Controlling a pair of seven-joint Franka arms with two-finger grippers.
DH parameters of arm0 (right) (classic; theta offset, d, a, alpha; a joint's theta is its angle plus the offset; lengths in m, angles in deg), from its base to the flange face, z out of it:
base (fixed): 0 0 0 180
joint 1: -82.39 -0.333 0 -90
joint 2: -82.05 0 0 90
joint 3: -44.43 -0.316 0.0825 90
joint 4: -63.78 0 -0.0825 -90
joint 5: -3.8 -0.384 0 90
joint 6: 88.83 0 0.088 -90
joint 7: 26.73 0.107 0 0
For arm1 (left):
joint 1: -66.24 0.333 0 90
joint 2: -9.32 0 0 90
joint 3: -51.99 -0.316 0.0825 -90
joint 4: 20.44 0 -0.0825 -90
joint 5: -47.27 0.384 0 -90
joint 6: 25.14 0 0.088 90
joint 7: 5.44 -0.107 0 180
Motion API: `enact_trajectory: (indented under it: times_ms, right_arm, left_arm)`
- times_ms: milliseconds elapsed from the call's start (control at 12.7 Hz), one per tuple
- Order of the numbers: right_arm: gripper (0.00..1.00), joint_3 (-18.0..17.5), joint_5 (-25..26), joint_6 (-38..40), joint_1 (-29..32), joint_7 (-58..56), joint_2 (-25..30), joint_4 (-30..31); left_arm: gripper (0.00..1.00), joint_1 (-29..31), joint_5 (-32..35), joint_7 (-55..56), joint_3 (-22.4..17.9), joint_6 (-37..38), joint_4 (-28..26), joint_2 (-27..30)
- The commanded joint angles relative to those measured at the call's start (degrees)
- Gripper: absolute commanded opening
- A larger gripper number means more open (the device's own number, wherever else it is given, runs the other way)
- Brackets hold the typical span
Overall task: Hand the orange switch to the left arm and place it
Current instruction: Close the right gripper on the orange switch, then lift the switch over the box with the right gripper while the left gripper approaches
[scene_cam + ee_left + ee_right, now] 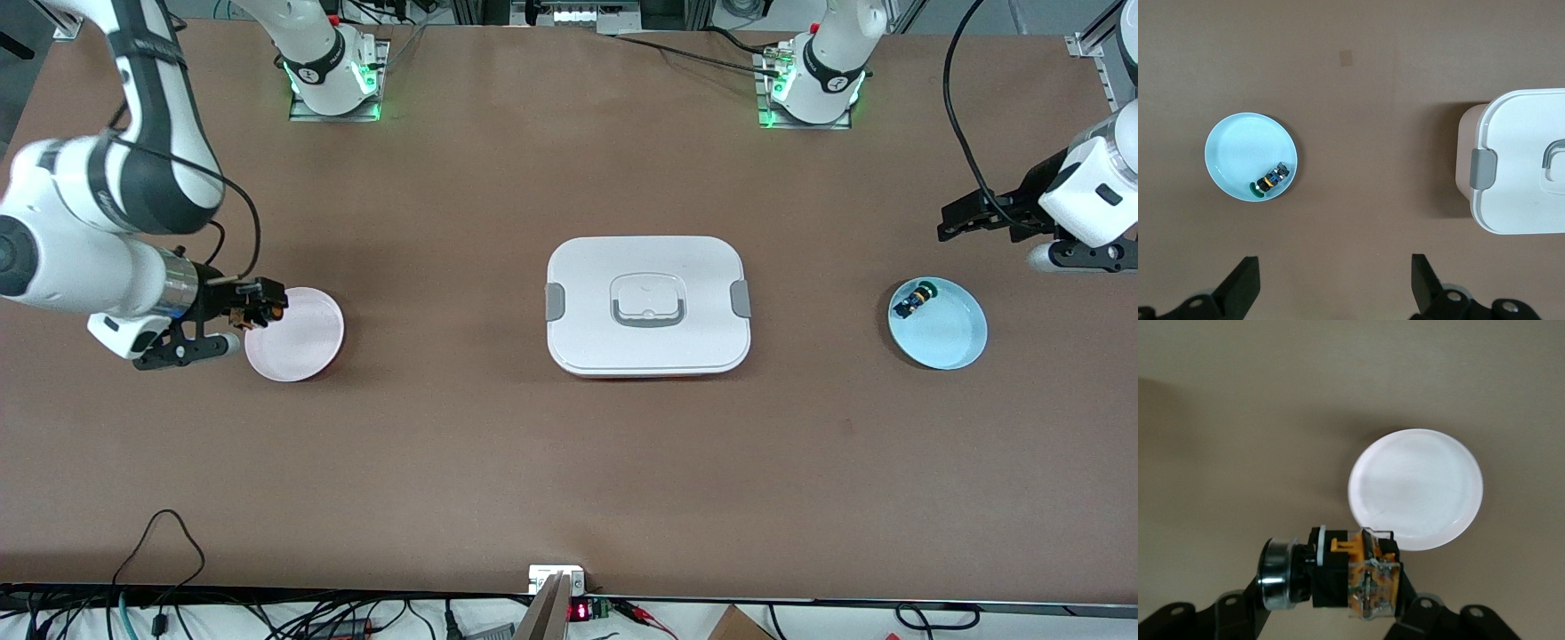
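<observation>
From my remote station, the right gripper [263,307] is up in the air over the rim of the pink plate [298,338], at the right arm's end of the table. Its fingers are clamped on the orange switch [1351,577]. In the right wrist view the switch lies sideways between the fingers, with its black and tan-orange body on one side and a round silver-rimmed end on the other. In the front view I can only make out a small dark and orange lump at the fingertips. The pink plate's surface shows bare in the right wrist view.

The white box [648,305] sits mid-table between the two plates, lid on, with grey latches at both short ends and a recessed handle in the lid. It is well apart from both plates.

The left gripper [969,215] hangs over bare table at the left arm's end, near the light blue plate [947,333] but not above it. Its fingers [1245,283] stand wide apart with nothing between them. I log this arm as waiting.

On the blue plate lies a black-and-blue switch with a green cap [915,300], close to the rim on the side toward the box.
</observation>
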Motion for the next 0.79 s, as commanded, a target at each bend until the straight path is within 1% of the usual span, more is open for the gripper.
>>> enact_trajectory:
  times_ms: [0, 157, 236, 315, 393, 551, 708]
  right_arm:
    - [0.36, -1.4, -4.8, 7.2, -0.6, -3.8, -0.7, -7.2]
    - [0.34, -3.3, -8.4, 7.6, -0.8, -10.7, 1.3, -7.9]
    - [0.33, -4.1, -10.7, 7.7, -1.6, -15.0, 3.0, -8.1]
    - [0.32, -4.3, -13.1, 7.5, -2.4, -19.3, 4.3, -8.1]
    - [0.32, -4.3, -16.8, 7.4, -3.5, -26.3, 5.1, -8.1]
    - [0.30, -4.3, -29.1, 7.1, -3.9, -36.5, 5.1, -8.0]
    - [0.29, -4.3, -36.1, 6.1, -5.4, -45.8, 4.5, -7.6]
  left_arm:
    - [1.00, -0.7, -0.1, -0.4, -1.9, 1.3, 1.0, 0.3]
    - [1.00, -0.7, 0.0, 0.5, -2.3, 1.3, 1.0, 0.3]
    - [1.00, -0.7, -0.1, 0.5, -3.1, 1.3, 1.0, 0.3]
    - [1.00, -0.8, -0.4, 0.1, -3.9, 1.4, 1.0, 0.2]
    - [1.00, -0.7, -2.2, -0.3, -4.5, 1.9, 0.9, 0.0]
    - [1.00, -0.3, -11.6, -0.3, -6.3, 4.7, 0.2, -0.5]
    - [1.00, 0.0, -21.4, -0.3, -7.1, 7.6, -0.7, -1.6]
